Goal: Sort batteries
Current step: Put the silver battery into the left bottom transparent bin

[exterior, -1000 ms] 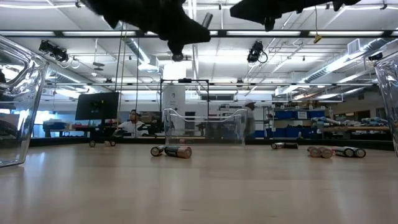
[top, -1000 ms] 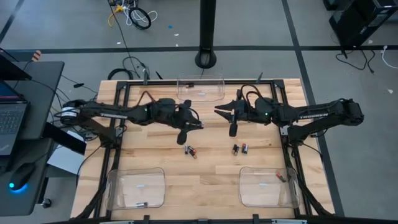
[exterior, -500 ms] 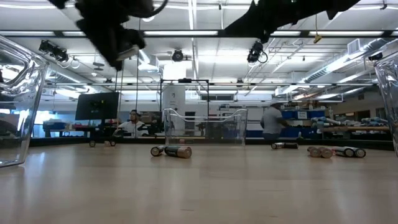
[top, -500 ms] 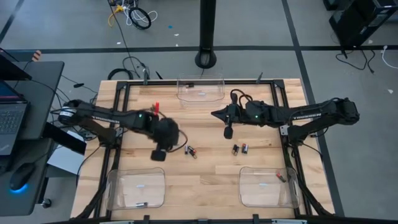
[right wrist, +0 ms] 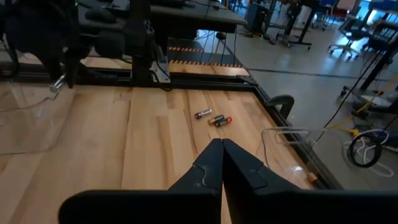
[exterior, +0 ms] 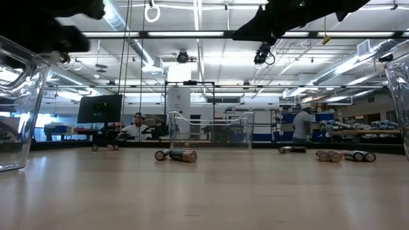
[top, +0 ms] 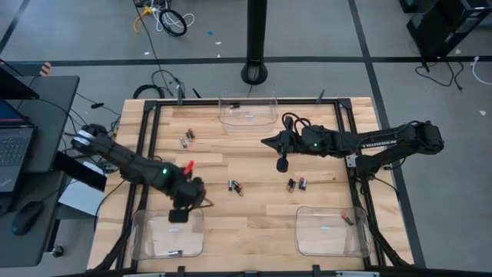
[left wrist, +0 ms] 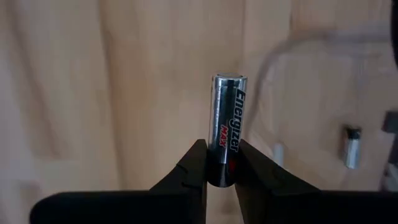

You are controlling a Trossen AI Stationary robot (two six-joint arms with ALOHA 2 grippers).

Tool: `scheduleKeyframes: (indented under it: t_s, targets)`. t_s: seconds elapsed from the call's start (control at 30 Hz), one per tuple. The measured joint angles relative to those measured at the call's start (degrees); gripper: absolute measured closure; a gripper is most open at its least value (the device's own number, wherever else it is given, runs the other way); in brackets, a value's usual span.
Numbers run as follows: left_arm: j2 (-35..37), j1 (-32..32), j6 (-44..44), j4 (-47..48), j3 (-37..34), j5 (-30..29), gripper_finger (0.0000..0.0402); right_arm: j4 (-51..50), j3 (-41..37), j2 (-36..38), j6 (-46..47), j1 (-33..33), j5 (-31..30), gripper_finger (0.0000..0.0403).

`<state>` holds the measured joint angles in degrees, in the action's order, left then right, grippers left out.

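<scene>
My left gripper hangs over the far rim of the near-left clear bin and is shut on a silver and black battery. In the high view this gripper shows as a dark block. My right gripper hovers shut and empty right of the table's middle, its fingers closed together. Loose batteries lie on the wood in small groups: one at the middle, one right of it, one at the far left. One battery lies in the near-left bin. My left gripper pinches the battery's black end between its two fingertips. The fingers come from above, pointing down. The battery runs on along the fingers past their tips, silver end toward the table, lifted clear of everything.
A second clear bin at the near right holds one battery. A third bin stands at the far edge. A black frame rail borders the wood. People stand in the room beyond.
My left gripper has swung from the table's middle toward the near left, ending over the near-left bin's far rim. With the arm gone, the battery group at the far left shows. The loose batteries have stayed where they lay.
</scene>
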<state>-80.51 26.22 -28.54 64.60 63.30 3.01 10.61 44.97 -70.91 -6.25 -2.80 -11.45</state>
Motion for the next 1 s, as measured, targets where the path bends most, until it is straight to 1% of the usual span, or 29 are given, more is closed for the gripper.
scheduleKeyframes:
  t_s: [0.1,0.2,0.33,0.4,0.47,0.53,0.6,0.73,0.87,1.0]
  targets:
    - [-0.02,4.12,-7.76,-4.2,-3.94,2.59,0.0344,-0.13,0.0,0.02,-0.85,-0.34,0.36,0.0396]
    - [0.07,8.55,-14.83,-7.54,-5.26,1.9,0.0344,-0.17,0.0,0.02,-1.28,-0.38,0.38,0.0389]
    - [-0.05,12.6,-19.1,-8.26,-3.7,-3.33,0.0344,-0.19,0.0,0.02,-1.46,-0.4,0.55,0.0378]
    - [0.0,13.39,-19.98,-7.51,-2.46,-5.94,0.0344,-0.19,0.0,0.02,-1.7,-0.51,0.58,0.0381]
    - [0.0,13.64,-20.17,-6.0,-1.7,-6.84,0.0344,-0.19,0.0,0.02,-1.89,-0.76,0.6,0.0389]
    - [0.0,13.66,-20.01,-6.67,-0.85,-6.36,0.0344,-0.32,0.0,0.02,-1.91,-1.17,0.6,0.0394]
    - [0.0,13.7,-19.87,-8.68,-0.4,-3.99,0.0344,-0.59,0.0,0.02,-1.91,-1.6,0.6,0.0395]
    - [0.0,14.12,-20.21,-17.43,-1.47,0.65,0.0344,-1.5,0.0,0.02,-1.78,-2.36,0.6,0.0383]
    - [0.0,16.37,-24.99,-24.42,-6.35,1.31,0.0344,-1.71,0.0,0.02,-1.96,-2.72,0.6,0.0384]
    - [-0.02,20.03,-33.17,-28.76,-13.0,2.24,0.0344,-1.62,0.0,0.02,-4.12,-3.01,0.62,0.0394]
